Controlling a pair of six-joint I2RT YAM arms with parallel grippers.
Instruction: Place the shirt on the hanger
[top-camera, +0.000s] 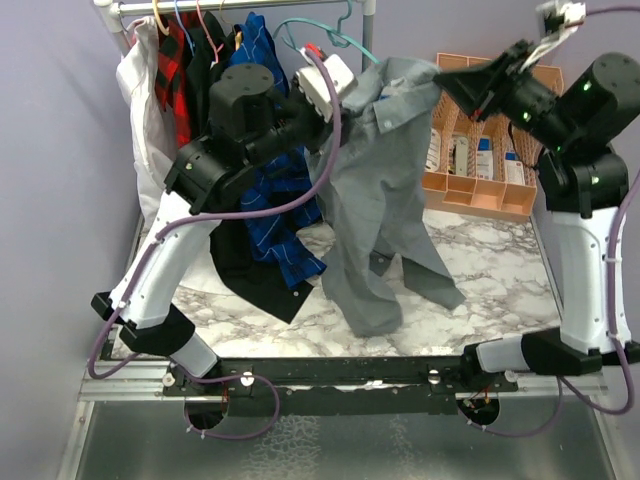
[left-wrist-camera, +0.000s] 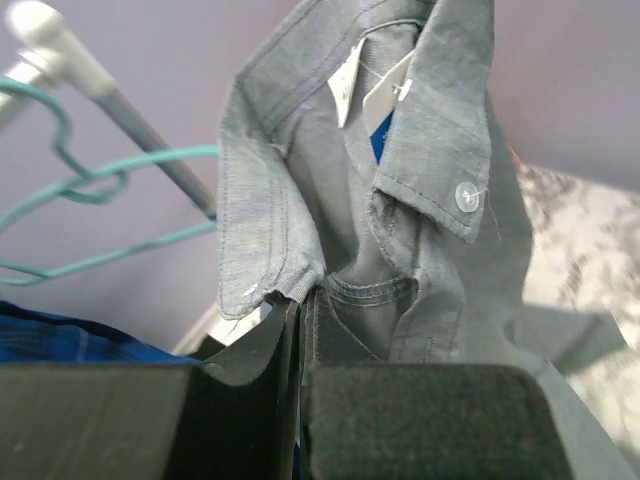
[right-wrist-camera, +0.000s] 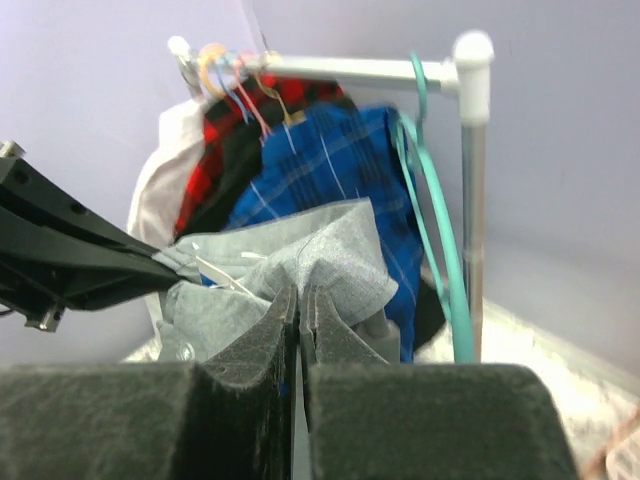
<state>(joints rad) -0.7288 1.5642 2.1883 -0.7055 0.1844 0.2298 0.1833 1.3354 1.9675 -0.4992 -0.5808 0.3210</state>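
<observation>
I see open bench (top-camera: 500, 270) right of the shirt (top-camera: 380, 190); hung clothes (top-camera: 285, 245) and rack post (top-camera: 368, 30) crowd my left.

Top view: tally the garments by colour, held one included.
grey shirt: 1
blue plaid shirt: 1
red-and-black plaid shirt: 1
black garment: 1
white garment: 1
Total: 5

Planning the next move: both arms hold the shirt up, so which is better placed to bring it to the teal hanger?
Probably left. The left gripper, shut on the shirt at its collar, sits right beside the hanger; the right gripper pinches the shirt's far side, farther off.
</observation>
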